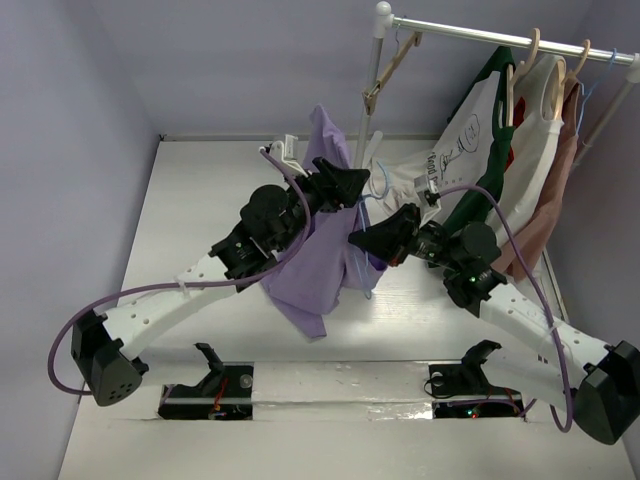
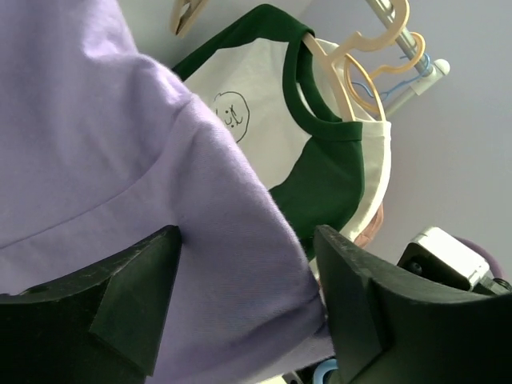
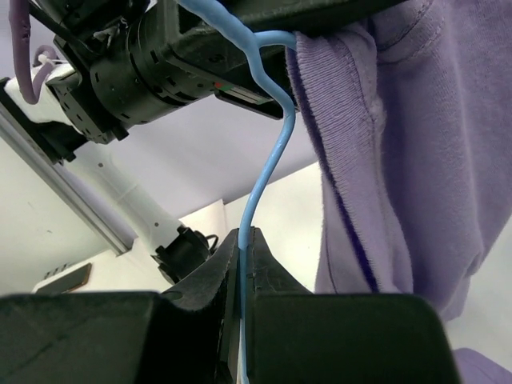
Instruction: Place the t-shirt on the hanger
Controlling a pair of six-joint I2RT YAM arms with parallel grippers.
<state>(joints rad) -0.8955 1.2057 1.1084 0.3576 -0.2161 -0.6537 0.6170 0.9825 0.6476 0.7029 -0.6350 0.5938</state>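
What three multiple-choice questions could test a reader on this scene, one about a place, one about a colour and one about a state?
1. Where in the top view is the clothes rail?
A. upper right
B. lower left
C. bottom centre

2. What colour is the hanger?
A. red
B. light blue
C. black

3. How does the right gripper stand?
A. wide open and empty
B. shut on a wooden hanger
C. shut on the wire hanger

Answers:
1 A: the rail crosses the upper right corner of the top view.
2 B: the thin wire shows light blue beside the purple t-shirt.
3 C: in the right wrist view both fingers press together on the wire.
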